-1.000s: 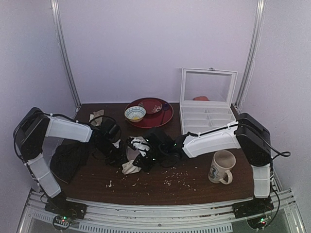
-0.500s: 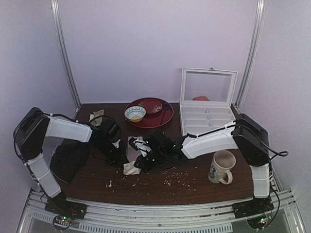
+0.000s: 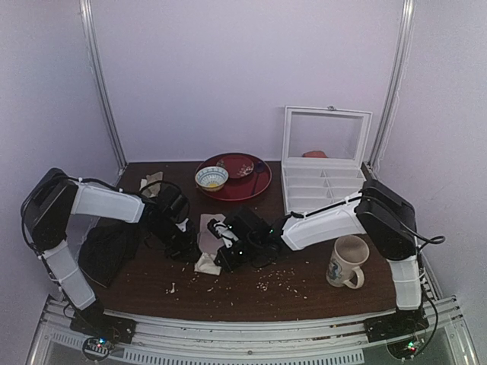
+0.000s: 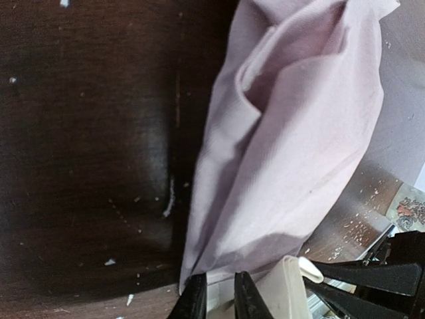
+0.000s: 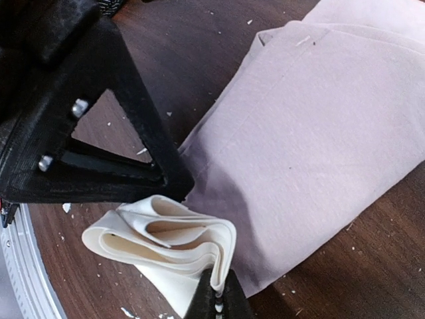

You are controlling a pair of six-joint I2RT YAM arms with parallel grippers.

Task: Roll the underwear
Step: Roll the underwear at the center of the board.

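Lilac walls (image 3: pixel 228 68) enclose a dark wooden table (image 3: pixel 304 293) strewn with pale crumbs (image 3: pixel 274 277). Near its middle lies the underwear (image 3: pixel 207 226), partly folded. The left gripper (image 4: pixel 218 300) is open at its edge, while the right gripper (image 5: pixel 216 292) clamps the bunched waistband (image 5: pixel 166 242).

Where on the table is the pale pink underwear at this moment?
In the top view, the underwear lies left of centre on the table, between the left gripper and the right gripper, just in front of the red plate.
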